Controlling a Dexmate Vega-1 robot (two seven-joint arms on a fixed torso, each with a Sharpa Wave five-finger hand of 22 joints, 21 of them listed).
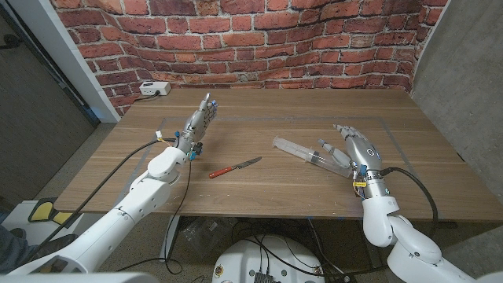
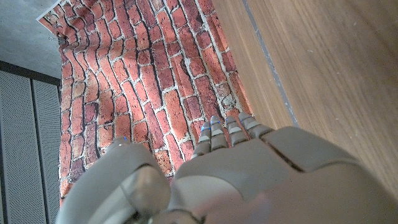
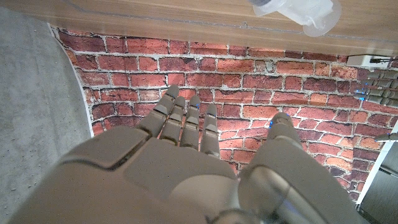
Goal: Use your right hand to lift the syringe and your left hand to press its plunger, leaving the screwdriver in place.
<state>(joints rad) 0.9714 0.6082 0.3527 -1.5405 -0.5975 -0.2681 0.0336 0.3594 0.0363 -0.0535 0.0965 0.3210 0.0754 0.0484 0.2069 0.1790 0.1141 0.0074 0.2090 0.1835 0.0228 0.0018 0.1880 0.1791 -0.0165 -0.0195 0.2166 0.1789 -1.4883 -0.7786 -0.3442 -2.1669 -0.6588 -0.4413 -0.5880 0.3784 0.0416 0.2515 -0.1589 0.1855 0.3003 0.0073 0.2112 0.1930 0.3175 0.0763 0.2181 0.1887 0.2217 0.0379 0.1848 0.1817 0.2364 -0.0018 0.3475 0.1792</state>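
A red brick wall (image 1: pixel 259 39) stands behind the wooden table (image 1: pixel 267 185), and a grey wall (image 1: pixel 464 71) runs along the robot's right side. On the table's far left corner, against the bricks, lies a white power strip (image 1: pixel 155 89).

The left arm (image 1: pixel 137 200) comes in from the lower left corner, a black cable running along it. Its left hand (image 1: pixel 199 119) is over the left part of the table, fingers straight, close together and pointing toward the wall, holding nothing. In the left wrist view the same hand (image 2: pixel 230 174) shows its palm with the fingers (image 2: pixel 217 134) side by side against the bricks.

The right arm (image 1: pixel 393 228) rises from the lower right corner. The right hand (image 1: pixel 351 149) stands beside the syringe with its fingers loosely spread and empty; whether it touches the barrel cannot be told. In the right wrist view its fingers (image 3: pixel 183 124) are extended, the thumb set apart.

The syringe (image 1: pixel 306 152), clear plastic, lies on the table right of centre, angled, its near end just beside the right hand. The knife (image 1: pixel 234 167), red-handled with a metal blade, lies near the table's middle, between the two hands and apart from both.
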